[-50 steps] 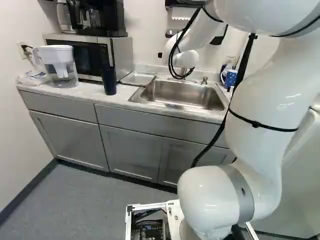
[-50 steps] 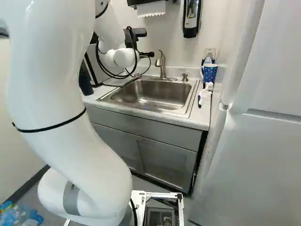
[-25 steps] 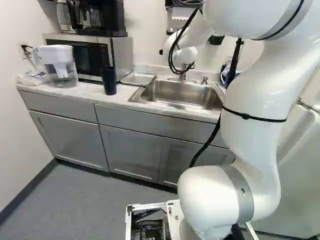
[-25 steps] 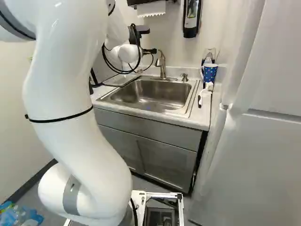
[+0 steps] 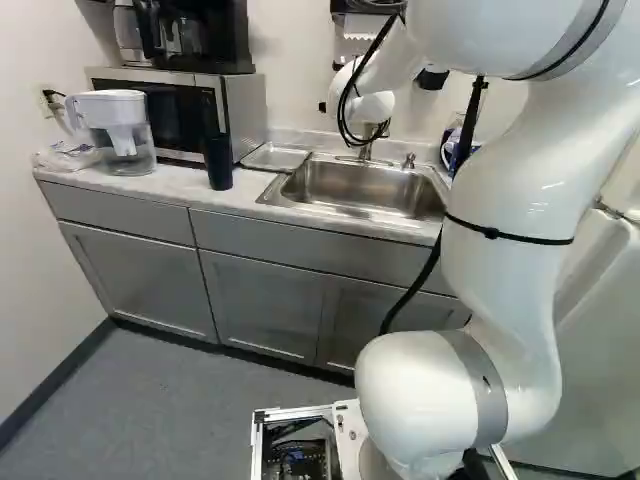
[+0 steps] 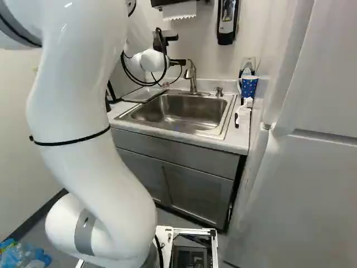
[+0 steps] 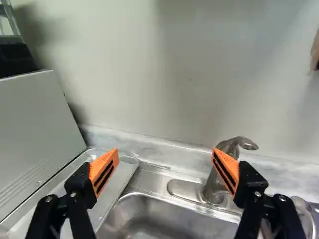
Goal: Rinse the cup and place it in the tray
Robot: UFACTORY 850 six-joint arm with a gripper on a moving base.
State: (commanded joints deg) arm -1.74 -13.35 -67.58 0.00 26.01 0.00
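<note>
Faucet [image 7: 212, 188] stood ahead of the claw [image 7: 165, 151], which was spread wide and empty; a misjudged forward reach could have struck it.

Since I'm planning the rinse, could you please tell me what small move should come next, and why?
Probably ease the open hand back and sideways toward the spotted cup: nothing is between its fingers, the cup stands beside the sink, and the faucet looks close to one finger.

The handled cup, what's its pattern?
The cup is blue with small light spots, clearest in the right base view.
</note>
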